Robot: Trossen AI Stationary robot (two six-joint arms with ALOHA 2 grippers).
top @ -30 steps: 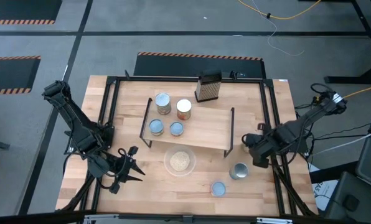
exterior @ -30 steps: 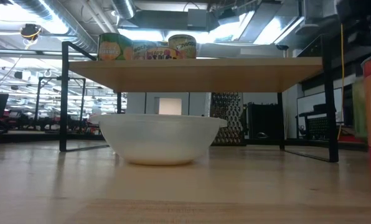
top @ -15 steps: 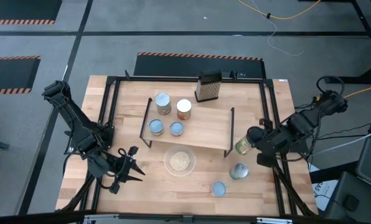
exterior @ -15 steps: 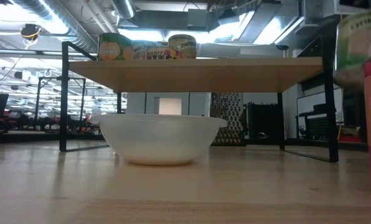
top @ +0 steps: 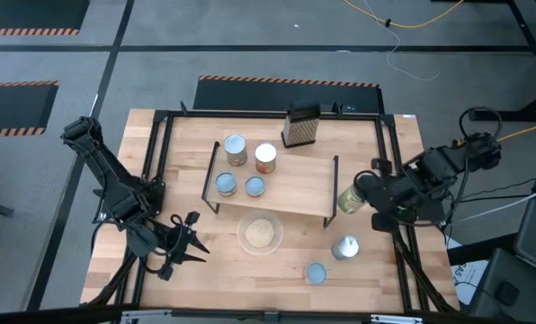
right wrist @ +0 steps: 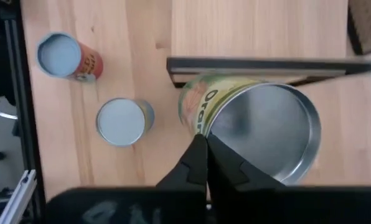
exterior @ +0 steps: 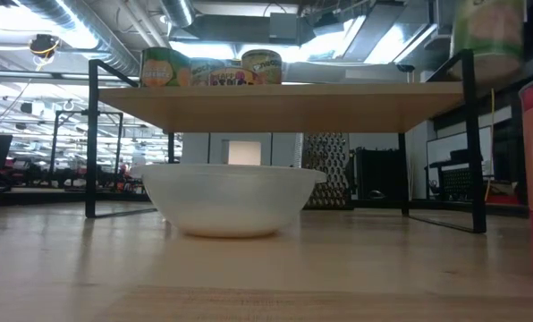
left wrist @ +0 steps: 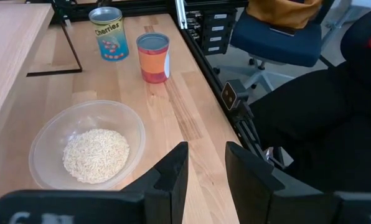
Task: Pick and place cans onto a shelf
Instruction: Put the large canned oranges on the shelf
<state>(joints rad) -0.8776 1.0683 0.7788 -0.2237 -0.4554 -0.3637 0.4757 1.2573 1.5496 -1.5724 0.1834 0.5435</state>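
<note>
My right gripper is clenched on a green-labelled can, holding it lifted just beside the shelf's right end. In the right wrist view the can lies tilted, its silver end facing the camera, with the shelf's black edge rail directly beyond it. In the low view the can sits above the level of the shelf board, by the right leg.

Four cans already stand on the shelf, all grouped toward its left end; the right half of the board is bare. Two more cans remain on the worktop in front of the shelf's right end, beside a bowl of rice. A grater stands behind the shelf.

My left gripper is released, fingers apart, and waits off the shelf's front left corner.

Procedure for the step in hand, as I judge it:

1. Keep the can above the board edge until it is fully over the bare right half; the corner post and rail are the likely points of collision.
2. Rotate the wrist so the can stands upright before lowering.
3. Set it down well apart from the standing cans.
4. Loosen the grip only when the base rests flat, then withdraw clear of the post.
</note>
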